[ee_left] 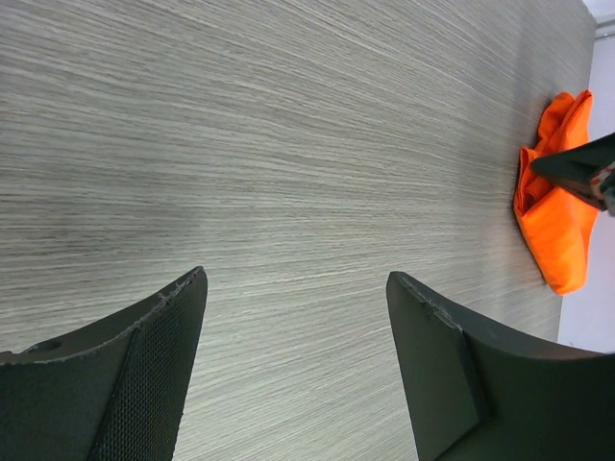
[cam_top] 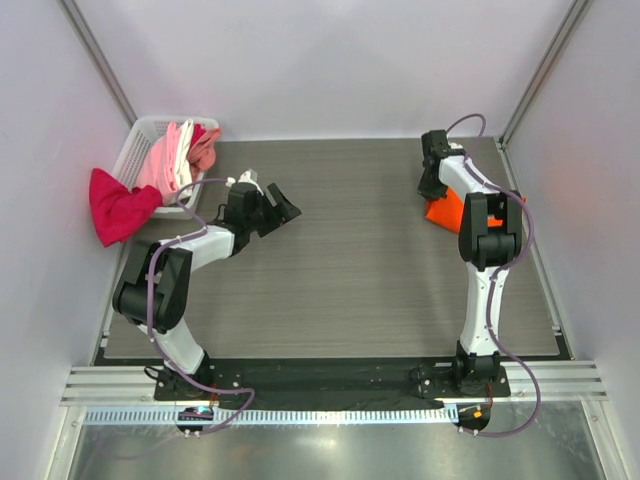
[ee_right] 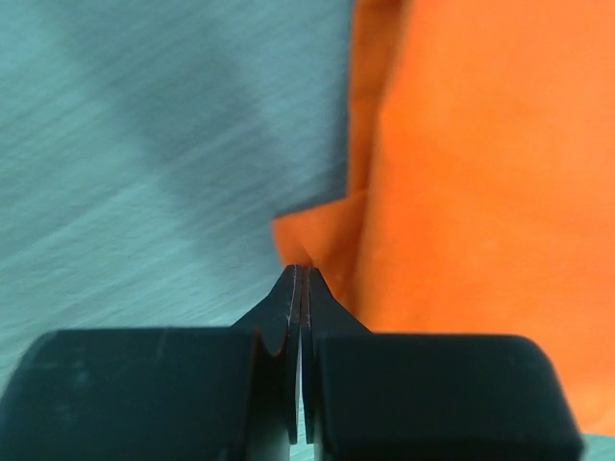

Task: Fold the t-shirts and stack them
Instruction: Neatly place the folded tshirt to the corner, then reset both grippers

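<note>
A folded bright orange t-shirt (cam_top: 445, 212) lies at the table's far right; it also shows in the left wrist view (ee_left: 557, 230) and fills the right wrist view (ee_right: 480, 192). My right gripper (cam_top: 432, 185) (ee_right: 301, 267) is shut, its tips pinching a corner of the orange shirt at its left edge. My left gripper (cam_top: 285, 208) (ee_left: 298, 276) is open and empty above bare table at the left middle. A deep magenta-red t-shirt (cam_top: 115, 205) hangs over the basket's near-left side. Light pink (cam_top: 160, 165), white (cam_top: 185, 150) and salmon (cam_top: 205, 148) shirts lie in the basket.
The white mesh basket (cam_top: 135, 150) stands at the far left corner. The grey wood-grain table (cam_top: 350, 270) is ringed by white walls and metal corner posts. A metal rail runs along the near edge by the arm bases.
</note>
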{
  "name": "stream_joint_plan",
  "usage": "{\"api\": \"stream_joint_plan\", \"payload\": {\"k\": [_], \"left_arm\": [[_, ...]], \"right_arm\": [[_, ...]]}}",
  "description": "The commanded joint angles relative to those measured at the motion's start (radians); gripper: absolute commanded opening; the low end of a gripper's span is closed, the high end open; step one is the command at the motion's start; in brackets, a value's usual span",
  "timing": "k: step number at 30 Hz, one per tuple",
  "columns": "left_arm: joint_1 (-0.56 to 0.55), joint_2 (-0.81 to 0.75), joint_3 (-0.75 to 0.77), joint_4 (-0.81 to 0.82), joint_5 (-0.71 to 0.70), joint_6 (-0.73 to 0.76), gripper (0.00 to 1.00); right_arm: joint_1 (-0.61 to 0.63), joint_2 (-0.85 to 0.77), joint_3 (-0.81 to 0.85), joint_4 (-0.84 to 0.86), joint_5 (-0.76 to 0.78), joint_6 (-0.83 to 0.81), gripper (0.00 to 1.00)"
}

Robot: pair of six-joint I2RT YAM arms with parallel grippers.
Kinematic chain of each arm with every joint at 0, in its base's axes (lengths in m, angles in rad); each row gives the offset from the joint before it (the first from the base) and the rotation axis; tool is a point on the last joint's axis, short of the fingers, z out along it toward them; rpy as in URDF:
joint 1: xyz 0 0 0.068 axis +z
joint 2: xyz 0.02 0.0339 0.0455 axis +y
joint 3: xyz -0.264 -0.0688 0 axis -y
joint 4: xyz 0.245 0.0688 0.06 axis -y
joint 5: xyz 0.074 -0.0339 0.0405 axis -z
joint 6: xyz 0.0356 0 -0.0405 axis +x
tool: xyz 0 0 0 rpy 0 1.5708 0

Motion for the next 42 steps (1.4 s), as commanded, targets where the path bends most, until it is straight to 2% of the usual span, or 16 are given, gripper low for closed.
{"api": "stream_joint_plan", "payload": {"k": [1,4,12,14,17,19,21,23,26,27,29,31,33,35,39,42], "left_arm": [[-0.001,-0.033,0.017,0.024,0.01,0.017,0.76],[-0.002,-0.044,0.006,0.023,0.005,0.013,0.75],[-0.002,-0.081,-0.035,0.047,0.001,0.003,0.75],[-0.001,-0.096,-0.05,0.057,-0.001,0.003,0.75],[-0.002,-0.122,-0.076,0.075,-0.001,0.007,0.76],[-0.002,-0.138,-0.092,0.084,0.004,0.013,0.78],[-0.002,-0.174,-0.124,0.112,0.017,0.026,0.78],[-0.002,-0.206,-0.149,0.127,0.034,0.036,0.79],[-0.016,-0.286,-0.196,0.097,0.039,0.056,0.8],[-0.03,-0.314,-0.208,0.08,0.036,0.066,0.8],[-0.048,-0.413,-0.253,0.013,-0.02,0.102,0.81],[-0.064,-0.533,-0.314,-0.012,-0.061,0.125,0.83],[-0.071,-0.605,-0.345,-0.058,-0.128,0.141,0.9],[-0.079,-0.71,-0.374,-0.119,-0.218,0.185,0.99],[-0.096,-0.854,-0.432,-0.19,-0.408,0.227,1.0],[-0.096,-0.947,-0.518,-0.111,-0.427,0.248,1.0]], "right_arm": [[-0.002,-0.035,-0.059,-0.036,0.022,0.001,0.01],[-0.003,-0.095,-0.164,-0.046,0.046,0.005,0.01],[-0.003,-0.392,-0.523,0.028,0.102,0.03,0.01],[-0.005,-0.451,-0.589,0.057,0.054,0.027,0.01],[0.004,-0.543,-0.614,0.08,-0.021,0.007,0.08],[0.027,-0.625,-0.632,0.117,-0.062,-0.021,0.23],[0.102,-0.694,-0.697,0.196,-0.104,-0.045,0.44],[0.193,-0.791,-0.776,0.255,-0.103,-0.076,0.46],[0.25,-0.914,-0.893,0.356,-0.092,-0.082,0.51],[0.264,-0.954,-0.925,0.413,-0.083,-0.081,0.59],[0.267,-1.015,-1.005,0.453,-0.066,-0.041,0.66],[0.268,-1.096,-1.051,0.52,-0.054,-0.003,0.79],[0.268,-1.158,-1.157,0.633,-0.049,0.021,0.95],[0.268,-1.205,-1.211,0.64,-0.033,0.013,0.97],[0.268,-1.245,-1.254,0.634,-0.069,-0.036,0.96],[0.268,-1.278,-1.324,0.7,-0.078,-0.045,1.0]]}}
